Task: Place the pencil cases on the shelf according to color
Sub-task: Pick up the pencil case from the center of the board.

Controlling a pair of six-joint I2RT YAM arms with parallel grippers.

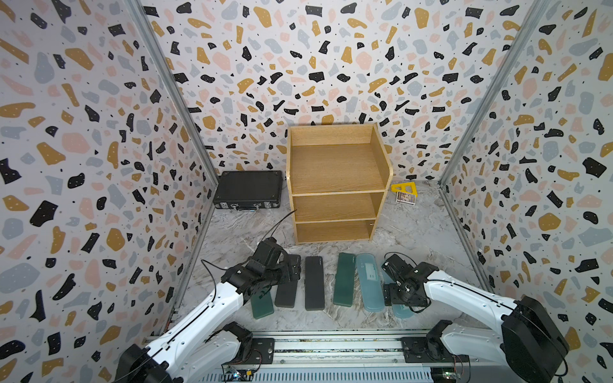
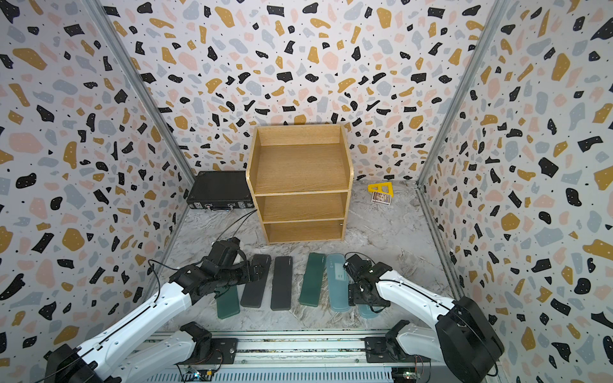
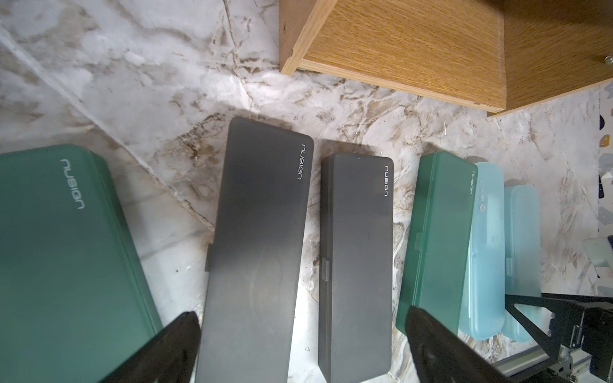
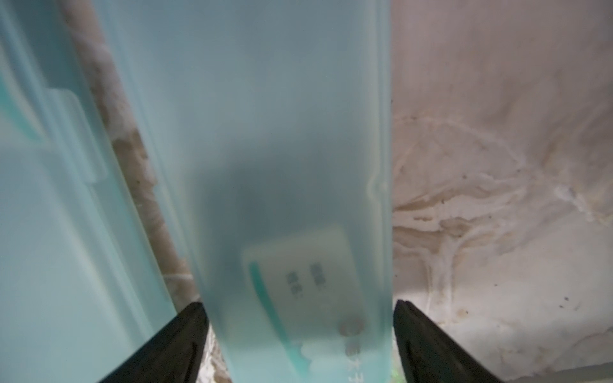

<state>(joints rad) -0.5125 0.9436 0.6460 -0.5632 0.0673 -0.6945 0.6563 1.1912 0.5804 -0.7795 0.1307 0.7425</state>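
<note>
- Light-blue pencil case [image 4: 282, 149]: lies flat on the table [image 4: 497, 165], flanked on both long edges by the right gripper [image 4: 298, 303]. The jaws stand wide; whether they already press cannot be told.
- Recommended grip: close squarely across the width, then lift straight up, because the second light-blue case [image 4: 49, 232] lies just beside it. The smooth plastic will likely slip if pinched off-centre.
- Left gripper [image 3: 302, 315]: spread wide, holding nothing, poised over the black cases [image 3: 258, 248].
- Orientation: all six cases lie in one row, long axes parallel, short ends pointing toward the shelf [image 1: 335, 165].
- Shelf: stands beyond the row, all three tiers bare.
</note>
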